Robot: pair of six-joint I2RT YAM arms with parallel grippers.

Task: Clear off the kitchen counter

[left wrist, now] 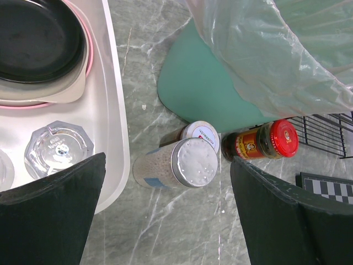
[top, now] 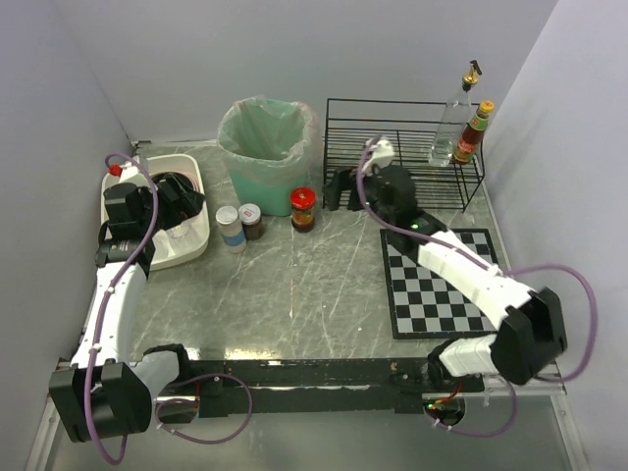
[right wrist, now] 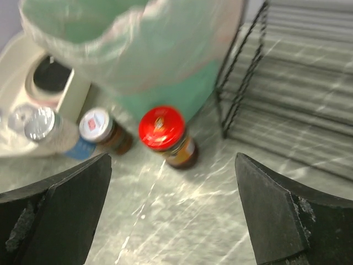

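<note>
The grey marble table [top: 294, 294] carries, nearest us, one checkered mat [top: 437, 285]. We count two pincers, both spread wide and empty: left pincer [left wrist: 165, 193] at the edge of one white tub [left wrist: 116, 110], right pincer [right wrist: 171, 182] beyond the mat. Between them stand three jars: silver-lidded jar [top: 230, 228], white-lidded jar [top: 251, 221], red-lidded jar [top: 303, 208]. Farthest: one green bin [top: 265, 152], one wire rack [top: 402, 147], two bottles [top: 453, 123] seemingly atop it.

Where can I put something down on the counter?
The bare middle of the kitchen counter, between the three jars, the checkered mat and the front rail. It's crowded at the back: white tub, green bin, wire rack.
</note>
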